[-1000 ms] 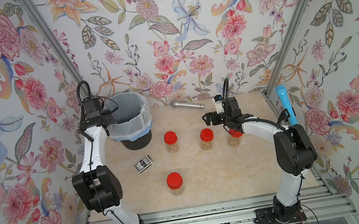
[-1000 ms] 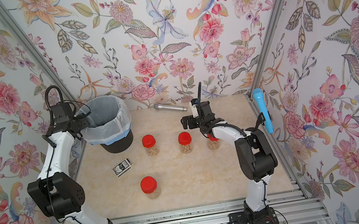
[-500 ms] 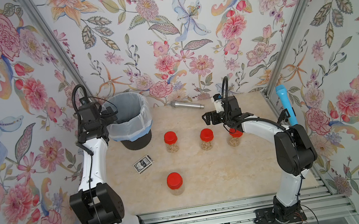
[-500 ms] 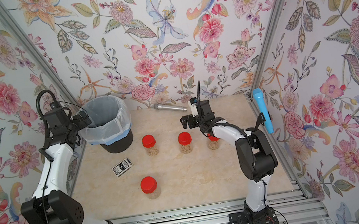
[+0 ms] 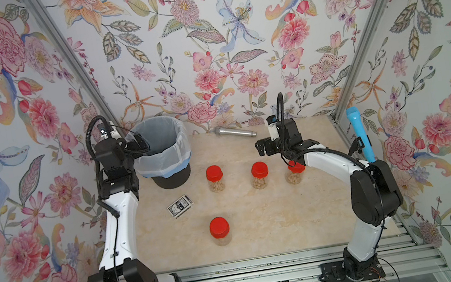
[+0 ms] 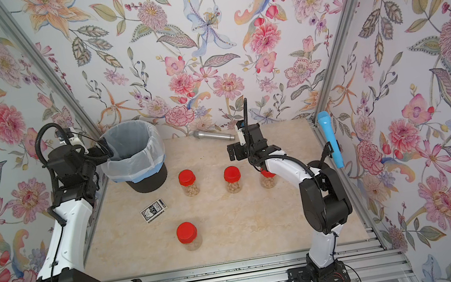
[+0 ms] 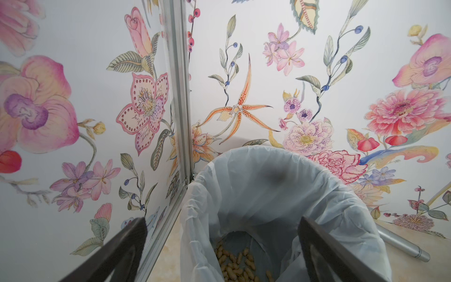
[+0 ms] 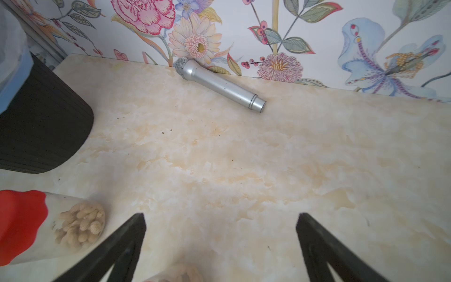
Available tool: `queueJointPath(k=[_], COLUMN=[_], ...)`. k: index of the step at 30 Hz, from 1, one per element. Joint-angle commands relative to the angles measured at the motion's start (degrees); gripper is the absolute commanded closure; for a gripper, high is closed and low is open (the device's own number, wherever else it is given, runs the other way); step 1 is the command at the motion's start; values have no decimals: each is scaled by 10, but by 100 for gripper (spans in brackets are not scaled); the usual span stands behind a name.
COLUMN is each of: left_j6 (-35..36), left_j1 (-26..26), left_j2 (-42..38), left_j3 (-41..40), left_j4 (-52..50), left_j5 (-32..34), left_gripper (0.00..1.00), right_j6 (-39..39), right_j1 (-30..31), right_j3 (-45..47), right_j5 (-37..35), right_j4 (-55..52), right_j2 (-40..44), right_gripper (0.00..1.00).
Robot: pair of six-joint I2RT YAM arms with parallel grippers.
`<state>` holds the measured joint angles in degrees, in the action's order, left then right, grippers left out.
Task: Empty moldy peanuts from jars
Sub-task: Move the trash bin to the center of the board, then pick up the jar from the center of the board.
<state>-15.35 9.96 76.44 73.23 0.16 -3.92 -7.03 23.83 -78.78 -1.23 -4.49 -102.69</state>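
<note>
Fingers spread wide and empty on both sides: my left gripper (image 7: 220, 219) hangs at the bin (image 7: 268, 185) rim, loose peanuts (image 7: 234, 265) at the bottom, and my right gripper (image 8: 219, 216) hovers over the table (image 8: 219, 146) near the jars (image 5: 215, 178). All four stand capped, three of them part full. Probably light, slick plastic, so I'd grab the body under the lid (image 5: 259, 169).

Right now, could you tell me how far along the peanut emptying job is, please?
Done: some peanuts already lie in the lined bin. In hand: nothing; the left pincer is open over the bin's rim, the right pincer open above the table. Left: all four jars are capped in red and three hold peanuts.
</note>
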Motion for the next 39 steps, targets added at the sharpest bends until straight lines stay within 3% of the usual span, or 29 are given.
queueJointPath(k=[1,16,28,36,39], left_j6=[30,98,84,19,9], left_j1=[-20,-151,-276,-289,-289], left_j2=[-28,-88,-128,-104,-97], left_j3=[-14,-53,-105,-139,-153], left_j4=[35,28,43,69,82], left_j5=[-4,67,156,141,95], left_gripper=[0,0,0,0,0], right_j6=[22,56,36,22,16], right_j1=[18,36,49,58,60], right_j3=[-15,41,104,155,177], right_j5=[-100,-75,-21,-23,-25], right_j4=[-39,-53,-59,-32,-17], right_j2=[24,101,175,222,239], right_gripper=[0,0,0,0,0])
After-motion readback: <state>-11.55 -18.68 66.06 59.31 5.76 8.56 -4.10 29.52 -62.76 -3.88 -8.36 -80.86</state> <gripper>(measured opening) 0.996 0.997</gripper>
